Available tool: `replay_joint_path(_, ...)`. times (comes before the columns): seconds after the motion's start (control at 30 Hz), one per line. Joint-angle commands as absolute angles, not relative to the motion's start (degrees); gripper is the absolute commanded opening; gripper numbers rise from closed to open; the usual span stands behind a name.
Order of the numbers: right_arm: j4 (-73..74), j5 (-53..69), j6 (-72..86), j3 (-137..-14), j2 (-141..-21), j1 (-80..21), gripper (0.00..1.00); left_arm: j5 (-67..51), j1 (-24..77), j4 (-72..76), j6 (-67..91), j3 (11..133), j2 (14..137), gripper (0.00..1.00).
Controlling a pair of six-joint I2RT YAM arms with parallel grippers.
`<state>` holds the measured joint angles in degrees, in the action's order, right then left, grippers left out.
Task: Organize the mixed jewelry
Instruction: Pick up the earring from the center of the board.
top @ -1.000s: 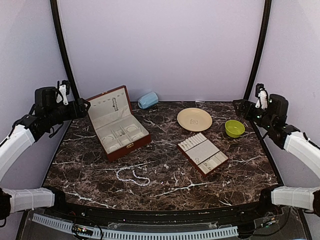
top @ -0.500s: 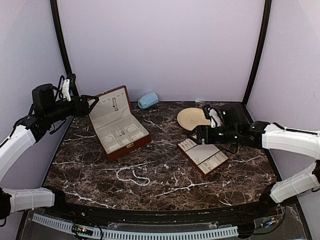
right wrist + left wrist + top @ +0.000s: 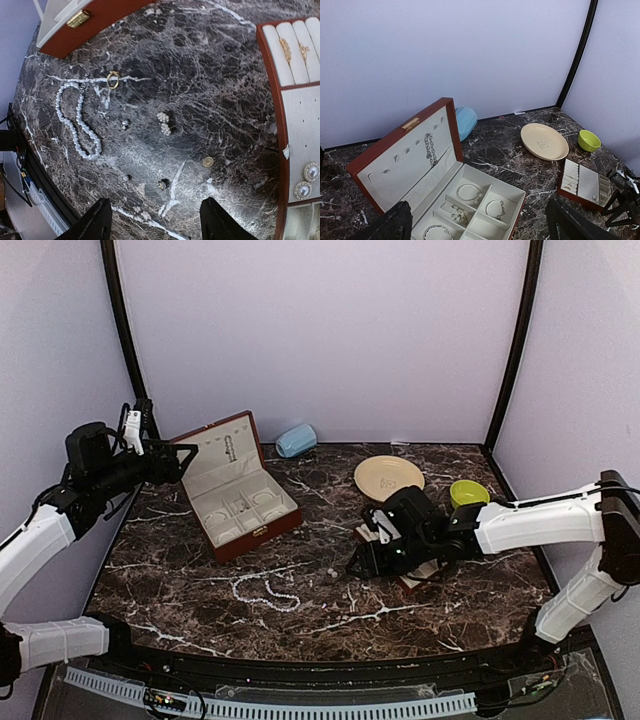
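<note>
The mixed jewelry lies loose on the dark marble. A white pearl strand [image 3: 75, 120] [image 3: 265, 592] is coiled at the left, with a gold ring [image 3: 113, 80] above it. A beaded cluster earring [image 3: 163, 123], a gold round piece [image 3: 207, 161] and tiny studs [image 3: 163, 184] are scattered nearby. My right gripper [image 3: 157, 220] [image 3: 358, 565] hovers open above these small pieces, holding nothing. My left gripper [image 3: 477, 230] [image 3: 185, 452] stands open and empty in front of the open red-brown box [image 3: 385, 155], which holds bracelets in its cream compartments.
The cream slotted tray [image 3: 300, 100] [image 3: 585, 182] with a few earrings sits right of the loose pieces, partly under my right arm. A cream plate [image 3: 389, 478], a green bowl [image 3: 468, 495] and a light blue object [image 3: 296, 440] stand along the back.
My right arm has swung from the back right corner across the tray to the middle of the table, its jaws narrowing. The left gripper has edged toward the box lid.
</note>
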<state>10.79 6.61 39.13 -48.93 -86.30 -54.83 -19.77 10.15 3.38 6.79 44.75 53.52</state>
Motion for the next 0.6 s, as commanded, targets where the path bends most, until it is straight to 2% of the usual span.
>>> replay_joint_path(0.0,11.8,2.7,40.8,-52.1,-90.3,-57.1,0.57,-18.5,10.3,5.1,5.1,43.6,51.8,0.96)
replay_joint_path(0.57,12.8,0.2,39.1,-55.1,-99.6,-60.7,0.28,-18.5,10.3,5.0,5.1,43.5,52.7,0.96)
